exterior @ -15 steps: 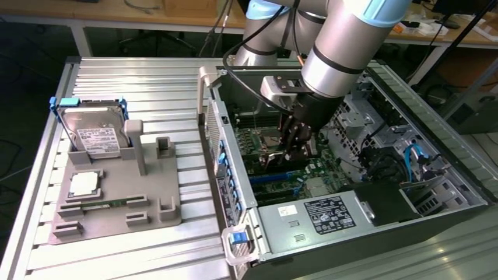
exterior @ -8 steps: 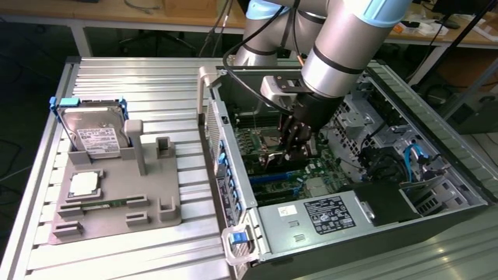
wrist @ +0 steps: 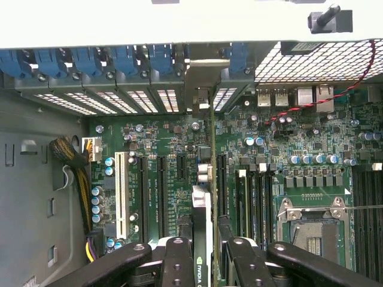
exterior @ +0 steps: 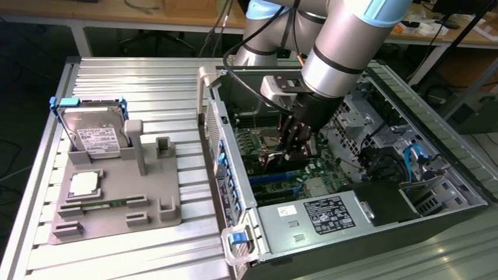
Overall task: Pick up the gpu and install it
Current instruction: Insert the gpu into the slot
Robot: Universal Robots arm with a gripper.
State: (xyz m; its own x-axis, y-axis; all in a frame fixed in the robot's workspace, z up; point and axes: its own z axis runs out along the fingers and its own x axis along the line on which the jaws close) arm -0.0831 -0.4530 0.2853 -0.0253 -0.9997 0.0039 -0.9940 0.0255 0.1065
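Gpu (wrist: 204,239), thin stiff card, light but fragile, best held by its upper edge: clamped edge-on in the hand (wrist: 203,254), standing upright inside the case (exterior: 374,233) over the motherboard (wrist: 167,161) slots, bracket toward the rear openings.

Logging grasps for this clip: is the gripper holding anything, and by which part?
Yes: the gripper grips the gpu by its upper edge, card edge-on over the motherboard.
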